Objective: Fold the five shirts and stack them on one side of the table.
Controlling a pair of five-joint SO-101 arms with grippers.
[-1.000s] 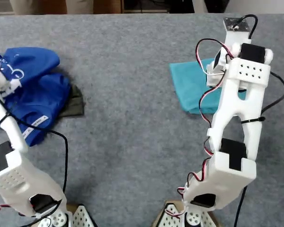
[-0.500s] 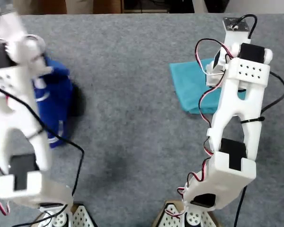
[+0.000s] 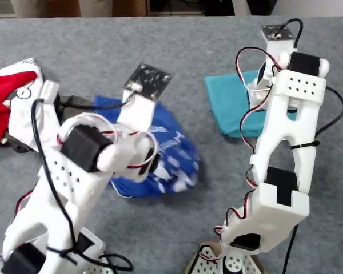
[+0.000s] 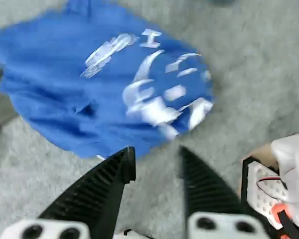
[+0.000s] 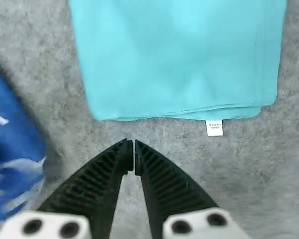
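My left hand [image 4: 157, 154] hangs with its fingers apart at the edge of the crumpled blue shirt [image 3: 174, 151] on the desk [image 3: 160, 45]. My right hand [image 5: 130, 145] is pinched together, empty, beside the folded teal shirt [image 5: 174, 55]. I'd worry that grabbing the bunched cloth catches several layers, folding it crooked.

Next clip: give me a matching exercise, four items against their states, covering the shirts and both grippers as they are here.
Things:
1. blue shirt
2. teal shirt
3. left gripper
4. right gripper

States:
a. shut, holding nothing
b. crumpled in a heap
c. open, holding nothing
d. folded flat

Pairs: 1-b, 2-d, 3-c, 4-a
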